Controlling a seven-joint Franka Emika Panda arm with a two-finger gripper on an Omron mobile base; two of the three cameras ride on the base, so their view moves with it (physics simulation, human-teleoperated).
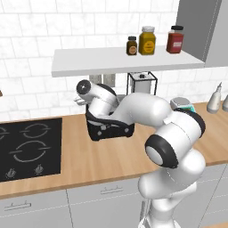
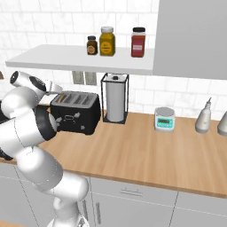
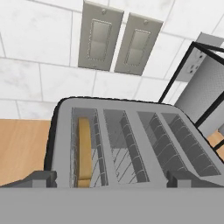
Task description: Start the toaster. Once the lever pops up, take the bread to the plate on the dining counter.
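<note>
Wood worktop (image 2: 133, 155): toaster (image 2: 76, 113), scale (image 2: 164, 119), hob (image 1: 29, 147).

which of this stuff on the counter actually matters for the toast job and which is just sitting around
For the job:
- toaster, black, on the worktop
- bread, standing in the toaster's leftmost slot in the hand view
- pincer, just above the slots

Just there:
- paper towel holder
- kitchen scale
- three jars on the shelf
- hob
- two wall switches
- white bottle

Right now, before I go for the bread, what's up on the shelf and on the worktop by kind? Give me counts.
Jars on the shelf: 3
Toaster: 1
Bread slice in the toaster: 1
Paper towel holder: 1
Kitchen scale: 1
Bottles: 2
Total: 9
</note>
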